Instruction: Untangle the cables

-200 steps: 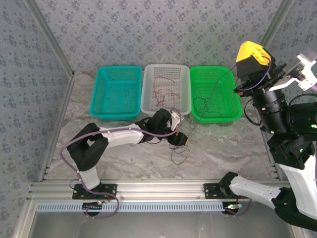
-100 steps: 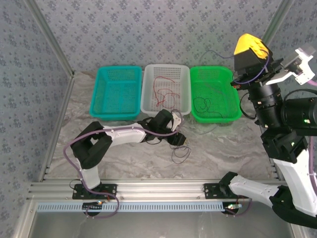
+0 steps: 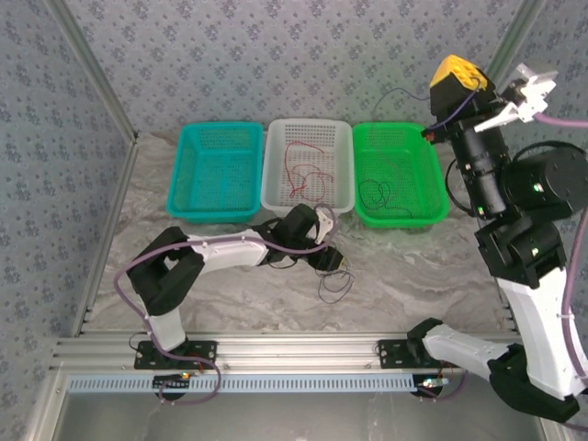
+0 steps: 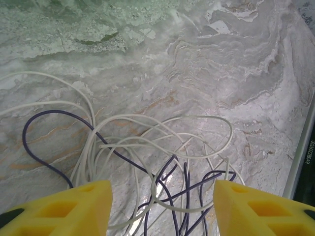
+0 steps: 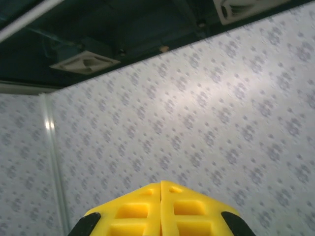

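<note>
A tangle of thin cables [image 3: 336,285] lies on the marbled table just right of my left gripper [image 3: 332,260]. In the left wrist view, white cable loops [image 4: 197,118] cross dark purple-black strands [image 4: 54,112]. My left gripper [image 4: 162,209] hovers open over them and holds nothing. A red cable [image 3: 299,165] lies in the white basket [image 3: 308,122]. A black cable [image 3: 375,195] lies in the green basket [image 3: 395,126]. My right gripper [image 3: 453,73] is raised high at the back right, its fingers [image 5: 161,206] pressed together. A thin dark cable end [image 3: 404,91] curls out to its left.
An empty teal basket [image 3: 216,126] stands left of the white one along the back. Patterned walls and metal posts close in the table. The aluminium rail [image 3: 294,354] with both arm bases runs along the near edge.
My right arm has swung further back and turned. The dark cable that ran taut from the table up to it has come free and now curls beside the gripper. My left gripper has barely shifted.
</note>
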You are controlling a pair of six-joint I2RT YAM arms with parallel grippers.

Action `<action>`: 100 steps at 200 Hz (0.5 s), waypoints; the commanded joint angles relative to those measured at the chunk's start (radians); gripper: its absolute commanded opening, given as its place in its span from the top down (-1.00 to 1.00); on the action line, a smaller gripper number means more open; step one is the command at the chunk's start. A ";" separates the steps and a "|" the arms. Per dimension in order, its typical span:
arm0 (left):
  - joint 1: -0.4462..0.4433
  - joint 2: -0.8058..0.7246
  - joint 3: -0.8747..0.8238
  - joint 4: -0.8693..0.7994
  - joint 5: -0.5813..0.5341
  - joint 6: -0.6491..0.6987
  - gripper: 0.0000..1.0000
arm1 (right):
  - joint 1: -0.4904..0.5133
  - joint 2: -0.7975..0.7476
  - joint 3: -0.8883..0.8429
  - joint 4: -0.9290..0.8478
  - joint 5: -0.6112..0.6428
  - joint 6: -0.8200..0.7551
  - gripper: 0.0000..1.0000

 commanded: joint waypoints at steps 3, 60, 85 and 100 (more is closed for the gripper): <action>-0.006 -0.060 -0.024 0.007 -0.037 0.012 -0.15 | -0.128 0.057 0.026 -0.129 -0.063 0.114 1.00; -0.004 -0.118 -0.085 -0.018 -0.101 0.015 -0.18 | -0.412 0.151 -0.021 -0.100 -0.261 0.299 1.00; -0.002 -0.136 -0.091 -0.029 -0.121 0.023 -0.19 | -0.463 0.193 -0.040 -0.119 -0.300 0.306 1.00; -0.002 -0.139 -0.087 -0.033 -0.129 0.030 -0.20 | -0.493 0.217 -0.064 -0.130 -0.329 0.315 1.00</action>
